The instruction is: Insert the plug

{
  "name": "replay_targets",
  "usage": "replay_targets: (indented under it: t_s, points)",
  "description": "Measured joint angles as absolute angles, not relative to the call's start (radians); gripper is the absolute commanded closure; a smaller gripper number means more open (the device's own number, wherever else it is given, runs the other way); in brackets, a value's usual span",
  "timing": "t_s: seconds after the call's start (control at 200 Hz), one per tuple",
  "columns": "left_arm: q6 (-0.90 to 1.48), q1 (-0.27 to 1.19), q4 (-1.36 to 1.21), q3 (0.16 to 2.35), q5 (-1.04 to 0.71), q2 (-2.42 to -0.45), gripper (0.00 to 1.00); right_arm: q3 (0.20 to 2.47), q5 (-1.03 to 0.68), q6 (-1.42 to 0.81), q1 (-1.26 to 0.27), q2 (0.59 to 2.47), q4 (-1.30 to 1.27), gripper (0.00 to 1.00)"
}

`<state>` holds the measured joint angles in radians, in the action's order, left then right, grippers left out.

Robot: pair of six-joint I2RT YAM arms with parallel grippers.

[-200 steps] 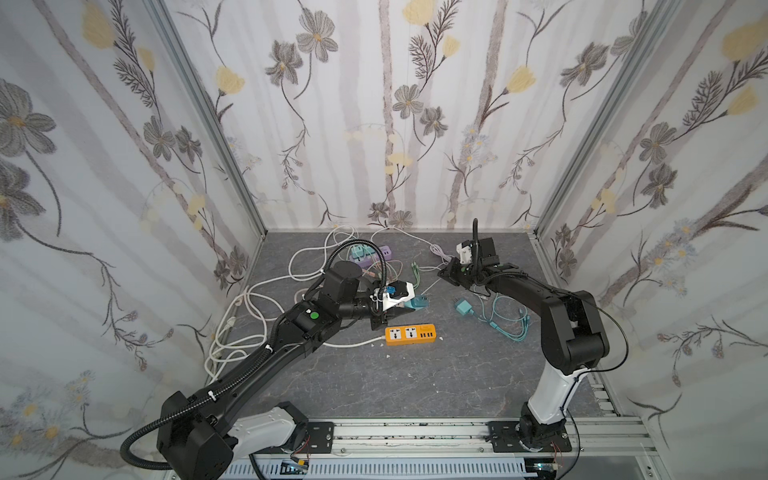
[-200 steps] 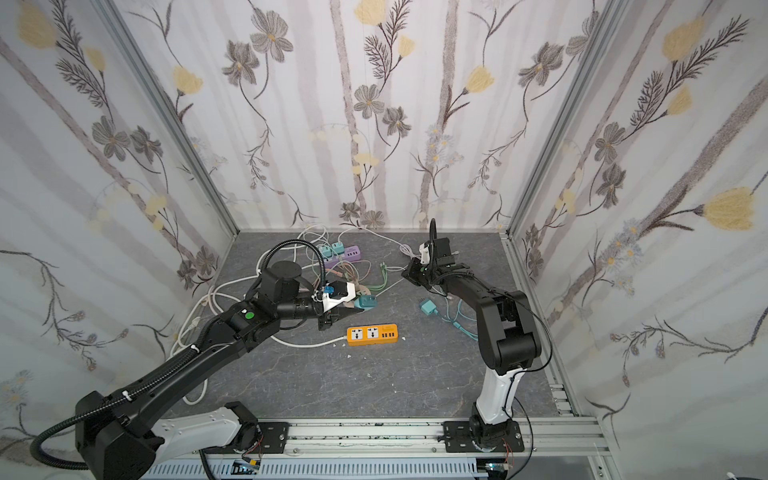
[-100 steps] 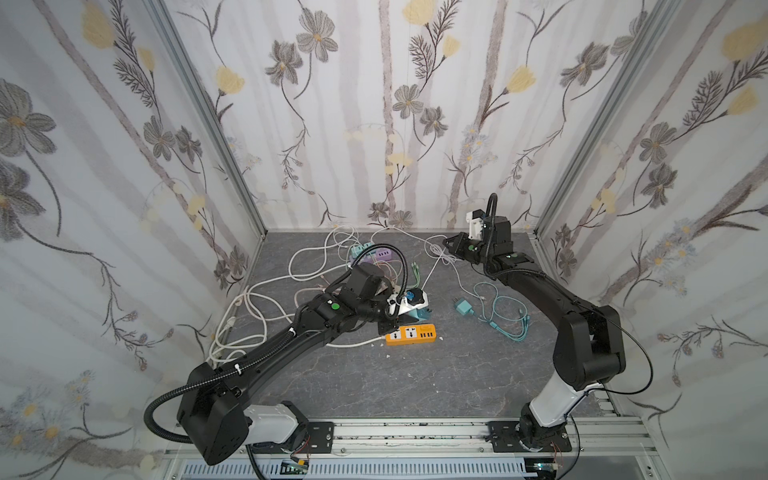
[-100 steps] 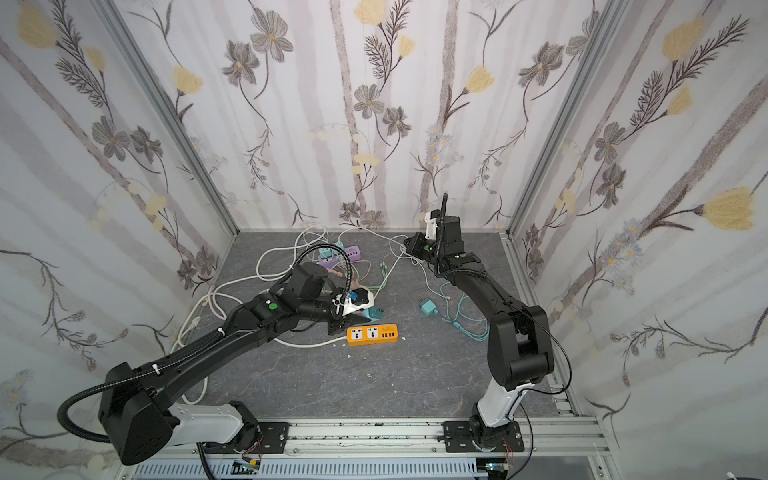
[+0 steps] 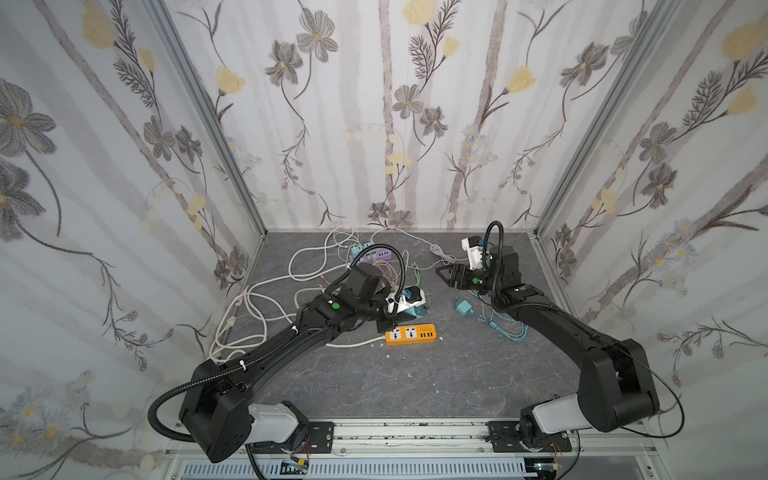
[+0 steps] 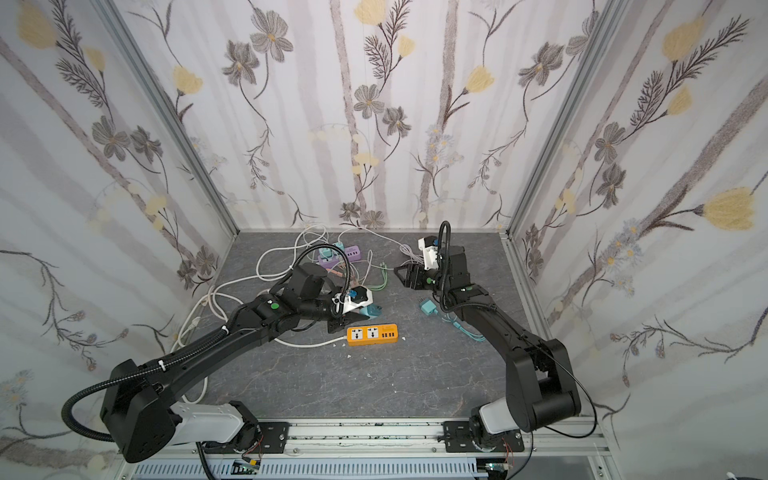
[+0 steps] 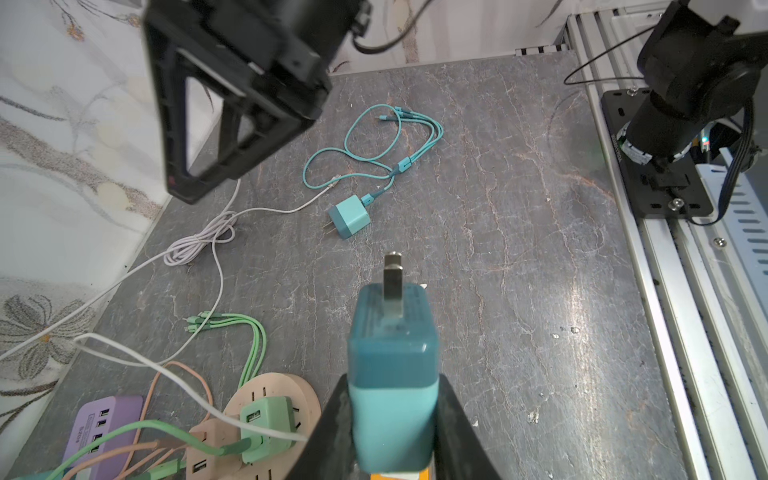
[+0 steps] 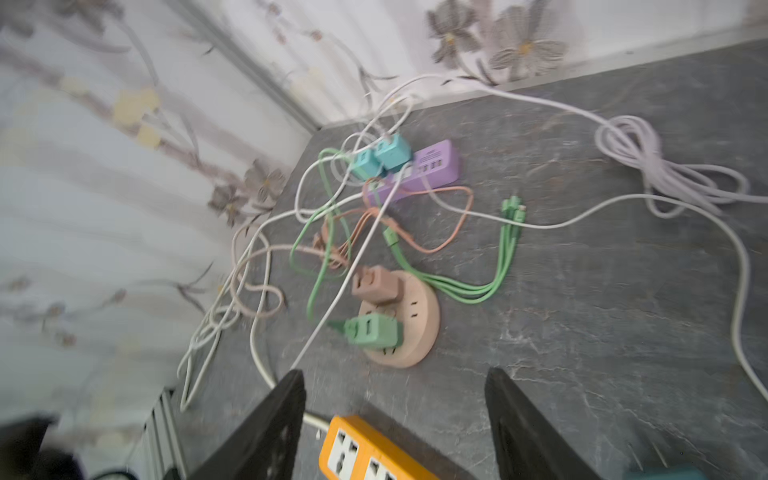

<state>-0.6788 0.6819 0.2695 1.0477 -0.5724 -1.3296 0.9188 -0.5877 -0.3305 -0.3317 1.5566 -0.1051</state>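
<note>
My L gripper [image 7: 392, 432] clamps teal plug [image 7: 392, 332], just by orange strip [image 5: 410, 334]; my R gripper [image 8: 395, 374]: jaws apart, empty.

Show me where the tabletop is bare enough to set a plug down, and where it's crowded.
Widest bare patch: between the orange power strip and the front rail. A smaller one lies between that strip and the loose teal charger. Crowded: the back left, where white cables tangle around the purple strip and round socket.
</note>
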Motion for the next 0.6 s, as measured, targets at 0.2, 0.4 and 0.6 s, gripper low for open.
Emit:
replay_targets:
  t_s: [0.2,0.4,0.6]
  points:
    - [-0.677,0.657,0.266,1.078,-0.652,-1.327,1.0,0.911,-0.746,0.127,-0.399,1.435,-0.017,0.35]
    - [-0.686,0.653,0.276,1.088,-0.687,-1.327,1.0,0.998,-0.811,0.432,-0.413,1.426,0.146,0.36]
    - [-0.703,0.652,0.306,1.096,-0.713,-1.329,1.0,1.042,-0.838,0.579,-0.419,1.409,0.283,0.36]
